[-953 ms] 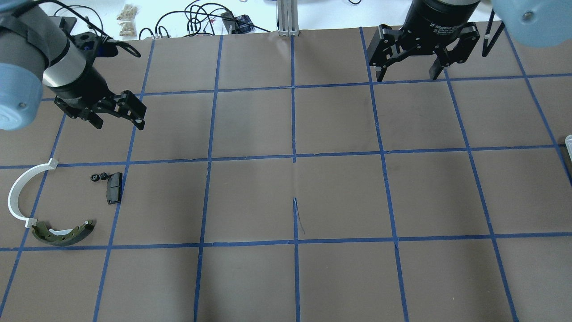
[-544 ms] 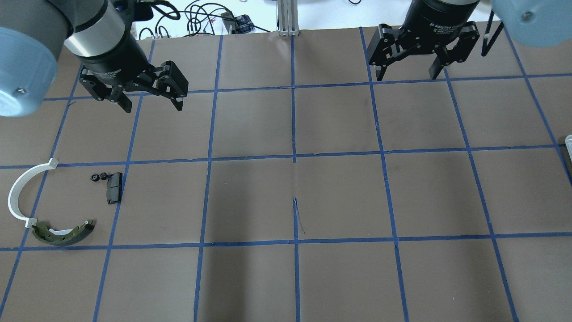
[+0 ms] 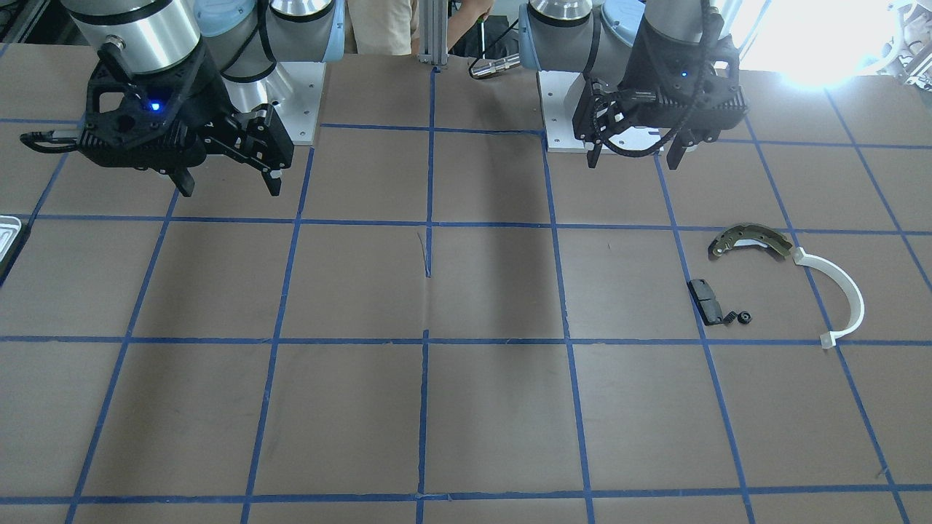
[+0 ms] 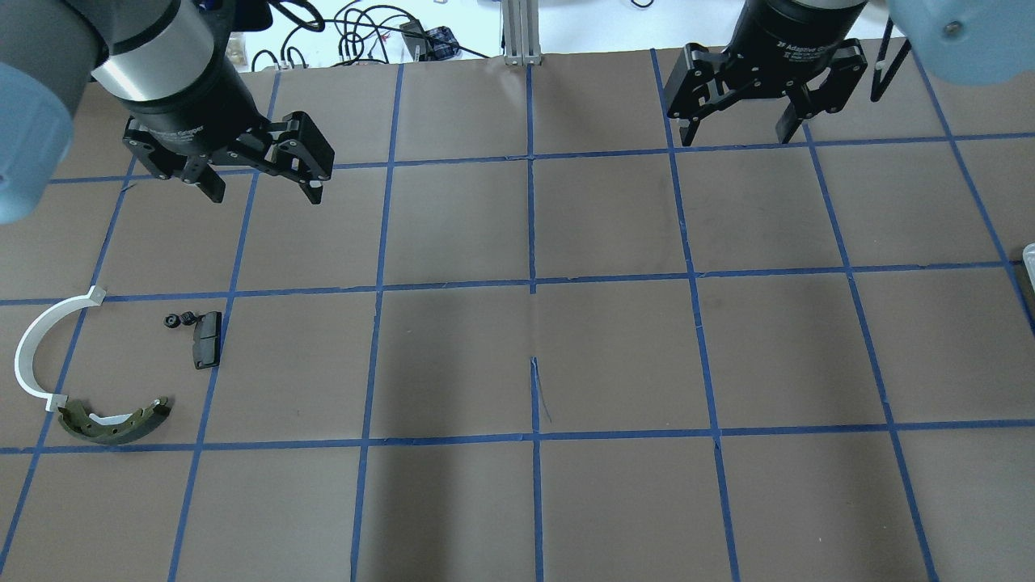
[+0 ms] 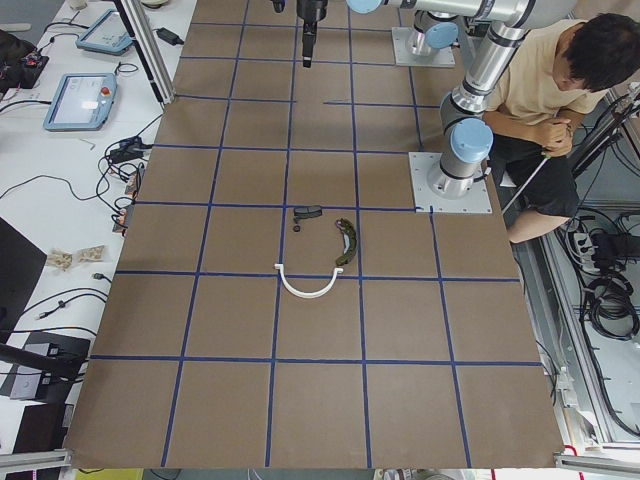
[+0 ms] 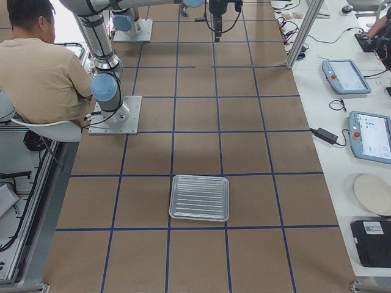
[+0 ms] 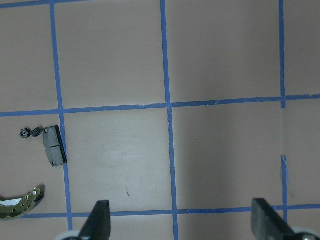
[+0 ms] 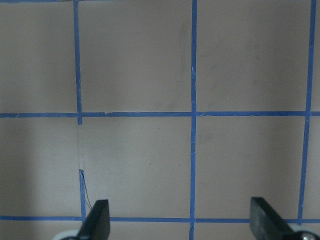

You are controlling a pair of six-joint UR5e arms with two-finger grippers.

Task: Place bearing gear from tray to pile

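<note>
1. Left end effector (image 4: pixel 265 190): wide open, nothing between the fingers. Hangs above bare bench (image 4: pixel 614 364), near the black pad (image 4: pixel 206 339) but apart from it, on the side towards the middle of the bench.
2. Right end effector (image 4: pixel 736 139): equally wide and empty. Well apart from the black pad, across the bench.
3. Bearing gear (image 4: pixel 171 321): a small dark round piece lying flat on the bench just beside one short end of the black pad. A second tiny black bit (image 4: pixel 187 318) sits between the two; too small to tell whether they touch.
4. Rest of the pile: white arc (image 4: pixel 36 343) near the black pad, on the side away from both end effectors. Brake shoe (image 4: pixel 113 422) also near, beyond the pad's other short end and meeting one tip of the arc.
5. Tray (image 6: pixel 198 197): well apart from the black pad, towards the bench end on the robot's right. Ridged floor looks bare in the right side view.
6. Step in hand, as a judgement: placing looks done, with the gear among the pile and no grip on anything.
7. Next move probably calls only for parking both arms high. Best to avoid any low pass over the black pad, since so small a gear would likely roll at a nudge.
</note>
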